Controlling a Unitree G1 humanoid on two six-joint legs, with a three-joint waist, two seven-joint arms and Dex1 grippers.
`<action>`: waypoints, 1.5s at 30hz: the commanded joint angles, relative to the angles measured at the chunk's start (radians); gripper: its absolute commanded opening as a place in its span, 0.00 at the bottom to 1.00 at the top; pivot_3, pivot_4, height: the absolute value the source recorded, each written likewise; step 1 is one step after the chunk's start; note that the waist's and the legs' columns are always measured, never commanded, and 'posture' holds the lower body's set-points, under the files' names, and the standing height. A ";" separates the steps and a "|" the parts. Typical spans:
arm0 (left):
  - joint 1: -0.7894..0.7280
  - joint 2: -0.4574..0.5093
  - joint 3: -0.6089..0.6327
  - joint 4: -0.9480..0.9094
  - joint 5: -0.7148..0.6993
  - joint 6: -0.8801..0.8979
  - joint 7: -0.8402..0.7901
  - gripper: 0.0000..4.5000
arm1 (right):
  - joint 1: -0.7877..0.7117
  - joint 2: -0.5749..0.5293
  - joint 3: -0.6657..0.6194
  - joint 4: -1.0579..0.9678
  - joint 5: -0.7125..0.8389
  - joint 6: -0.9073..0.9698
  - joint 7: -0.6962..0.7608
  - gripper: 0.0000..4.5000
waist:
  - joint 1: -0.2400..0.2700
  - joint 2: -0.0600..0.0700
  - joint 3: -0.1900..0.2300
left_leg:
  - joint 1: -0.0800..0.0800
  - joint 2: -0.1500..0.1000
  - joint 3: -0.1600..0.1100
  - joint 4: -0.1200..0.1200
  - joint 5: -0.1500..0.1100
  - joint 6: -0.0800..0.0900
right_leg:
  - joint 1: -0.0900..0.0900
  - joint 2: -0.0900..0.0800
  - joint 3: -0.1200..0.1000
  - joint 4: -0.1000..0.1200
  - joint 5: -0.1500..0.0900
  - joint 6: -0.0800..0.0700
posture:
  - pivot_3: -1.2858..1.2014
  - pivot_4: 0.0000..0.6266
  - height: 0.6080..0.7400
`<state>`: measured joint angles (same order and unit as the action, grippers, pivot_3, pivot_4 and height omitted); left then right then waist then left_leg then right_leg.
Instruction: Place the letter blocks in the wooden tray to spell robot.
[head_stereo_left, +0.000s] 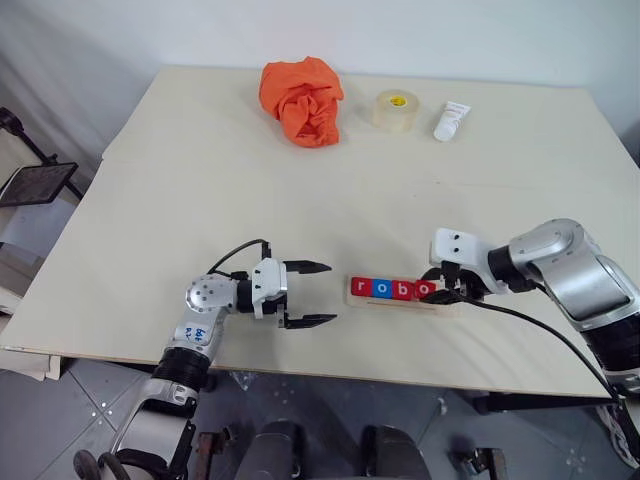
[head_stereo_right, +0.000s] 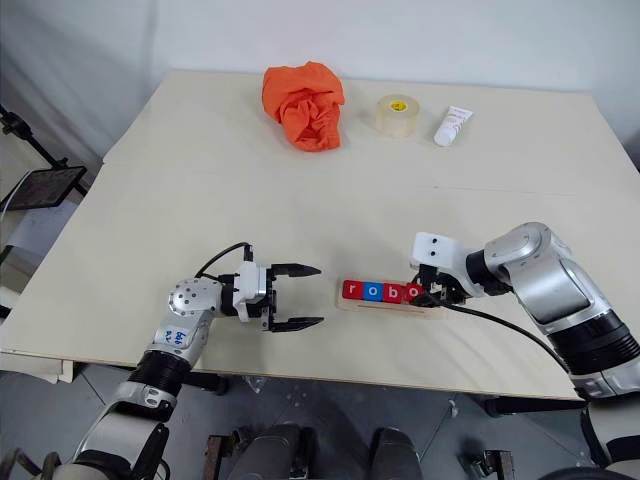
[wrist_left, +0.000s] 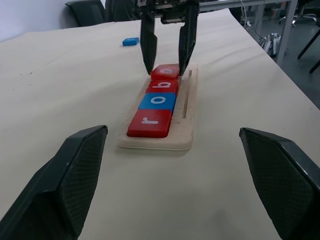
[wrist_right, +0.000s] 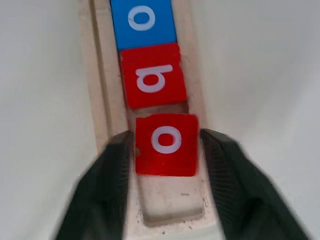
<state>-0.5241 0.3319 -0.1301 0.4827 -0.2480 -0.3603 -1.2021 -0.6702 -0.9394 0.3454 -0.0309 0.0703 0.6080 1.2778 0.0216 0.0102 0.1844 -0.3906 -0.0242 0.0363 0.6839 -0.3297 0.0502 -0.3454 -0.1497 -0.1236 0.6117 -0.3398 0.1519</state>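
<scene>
We have 4 tiles in the wooden tray (wrist_left: 182, 135): r (wrist_left: 149, 123), blue o (wrist_left: 158, 101), b (wrist_left: 162, 86) and the red o (wrist_right: 166, 144). That last one sits between our right pincer's (wrist_right: 166, 150) fingers, which stand just apart from its sides, releasing, we judge. To finish well, lift straight up so it doesn't drag askew. The blue tile (wrist_left: 130, 41) beyond that pincer is probably t. Our left pincer (head_stereo_left: 309, 293) hangs wide, empty, facing the tray's r end. Nothing blocks the way.

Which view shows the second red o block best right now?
Right wrist view: the red o block fills the centre, between the right gripper fingers. Left wrist view shows it small and distant; the eye views show it partly hidden.
</scene>
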 joint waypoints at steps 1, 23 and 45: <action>0.000 0.020 0.020 -0.042 -0.030 0.003 -0.021 1.00 | -0.015 -0.004 -0.023 -0.029 0.009 0.000 0.017 0.78 | 0.000 0.000 0.000 | 0.000 0.000 0.000 0.000 0.000 0.000 | 0.000 0.000 0.000 0.000 0.000 0.000 | 0.52 0.24 1.00; -0.005 0.105 0.119 -0.031 -0.189 0.087 -0.261 1.00 | 0.449 0.045 -0.703 -0.268 0.213 0.166 -0.291 0.99 | 0.005 -0.001 0.000 | 0.000 0.000 -0.001 0.000 0.000 0.000 | 0.001 0.000 -0.001 0.000 0.000 0.000 | 0.52 0.24 1.00; -0.011 0.116 0.134 -0.014 -0.178 0.090 -0.259 1.00 | 0.760 0.129 -1.120 -0.182 0.327 0.076 -0.493 0.99 | -0.009 0.000 0.000 | 0.004 0.001 0.004 -0.002 0.000 0.000 | 0.002 0.001 0.005 0.000 0.000 0.000 | 0.52 0.24 1.00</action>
<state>-0.5380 0.4372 -0.0122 0.4892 -0.4216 -0.2641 -1.4572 0.1060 -0.7876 -0.7819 -0.2239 0.3850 0.6953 0.8007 0.0128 0.0099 0.1844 -0.3861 -0.0234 0.0397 0.6823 -0.3296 0.0500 -0.3429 -0.1492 -0.1186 0.6121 -0.3397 0.1518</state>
